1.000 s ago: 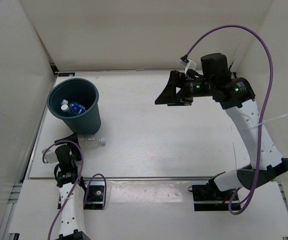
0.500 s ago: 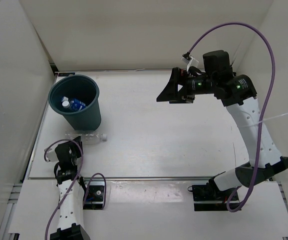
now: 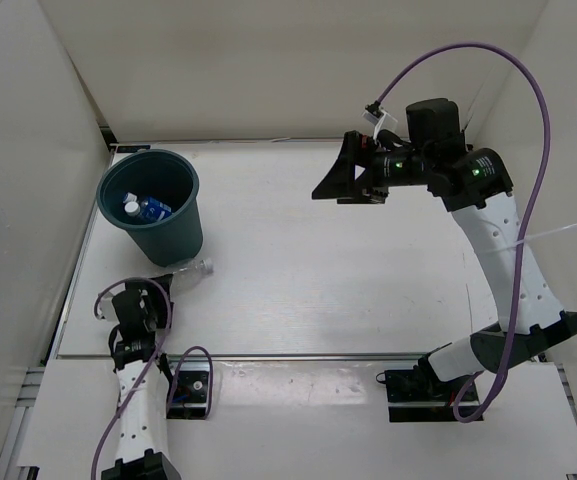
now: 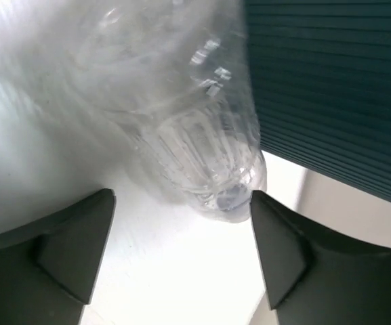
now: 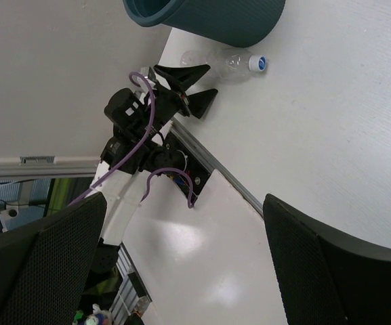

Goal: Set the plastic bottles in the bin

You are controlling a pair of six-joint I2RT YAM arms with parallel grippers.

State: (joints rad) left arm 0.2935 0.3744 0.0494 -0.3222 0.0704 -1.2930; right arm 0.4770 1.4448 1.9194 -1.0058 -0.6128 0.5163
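White table (image 3: 298,290) spans below both arms. Left gripper (image 4: 181,196) gapes, holding nothing. The clear bottle (image 4: 181,101) lies just ahead between its fingers, swung since half a second ago so it sits close against the bin (image 3: 183,235). Labelled bottles (image 3: 148,211) lie inside it. Far off, right gripper (image 3: 328,192) hangs spread wide, barely shifted.
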